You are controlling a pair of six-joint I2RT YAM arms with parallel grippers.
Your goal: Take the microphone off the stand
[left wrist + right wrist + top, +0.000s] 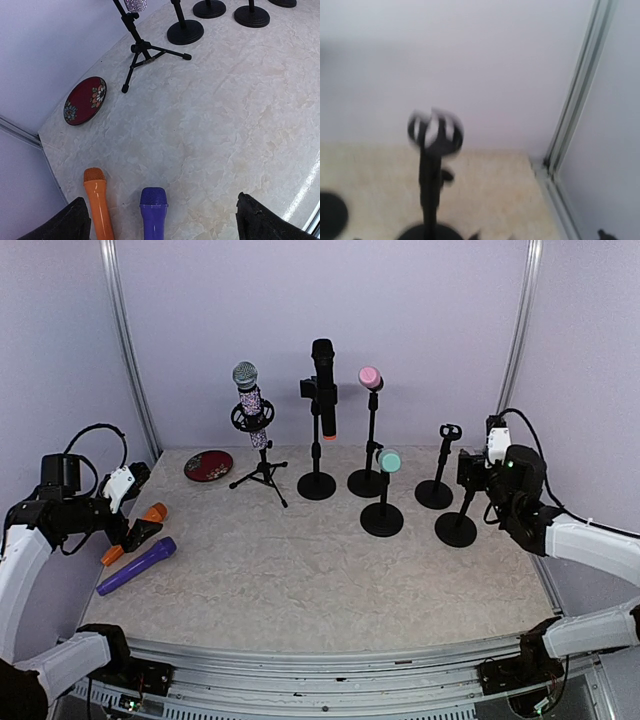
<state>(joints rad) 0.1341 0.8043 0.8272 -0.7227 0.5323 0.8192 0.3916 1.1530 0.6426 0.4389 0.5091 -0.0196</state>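
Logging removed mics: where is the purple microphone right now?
In the top view, the purple microphone lies on the table's left side, beside the orange microphone, off any stand.

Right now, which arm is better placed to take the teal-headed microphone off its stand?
Right, probably: right gripper hangs by the empty stands beside the teal-headed microphone; left gripper is far left.

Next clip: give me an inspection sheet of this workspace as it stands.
Surface: pale marbled table, no spills seen.
Job's things: sparkly microphone on tripod; black microphone, pink microphone, teal microphone on round-base stands; two empty stands; orange microphone, purple microphone lying loose.
Clutter: red plate.
Grippers: left gripper open, empty; right gripper blurred, jaws unclear.
Cables: black cable looping off each arm.
Surroundings: lilac walls, metal posts.
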